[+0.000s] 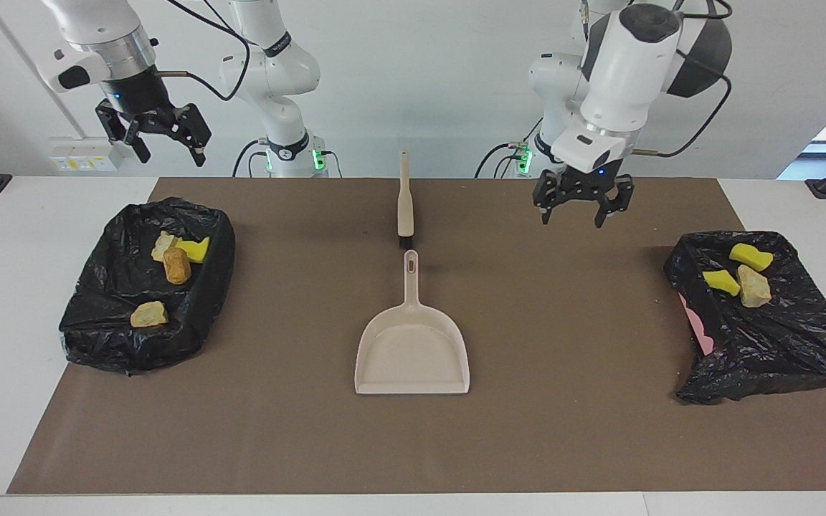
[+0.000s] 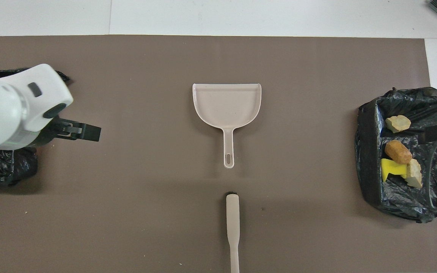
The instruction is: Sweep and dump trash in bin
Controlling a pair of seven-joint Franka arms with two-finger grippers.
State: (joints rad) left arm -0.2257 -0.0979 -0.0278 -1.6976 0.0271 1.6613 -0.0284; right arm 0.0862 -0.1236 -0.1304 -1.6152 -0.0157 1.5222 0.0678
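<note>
Apparently the task is close to its end, or already finished: no trash lies on the brown mat (image 1: pixel 298 430) that covers the tabletop (image 1: pixel 40 215), and I judge that all scraps are already inside the two bins lined with black bags. The bin at the right arm's end (image 1: pixel 97 337) holds four pieces: one yellow sponge piece (image 1: pixel 195 249), a pale chunk (image 1: pixel 163 244) touching it, a brown chunk (image 1: pixel 177 266) and a tan chunk (image 1: pixel 148 314) lying apart from the others. The bin at the left arm's end (image 1: pixel 779 351) holds three pieces: two yellow sponge pieces (image 1: pixel 750 256) and one tan chunk (image 1: pixel 753 286). So I count seven scraps, three yellow and four tan or brown.

One dustpan (image 1: pixel 413 351) lies empty in the middle of the mat, its handle pointing toward the robots, and one brush (image 1: pixel 404 204) lies just beside the handle's end, nearer to the robots. Both tools are released.

The left gripper (image 1: pixel 579 211) hangs over the mat beside its bin, jaws spread and holding nothing. The right gripper (image 1: pixel 166 150) is raised high above its bin, jaws also apart and empty.
</note>
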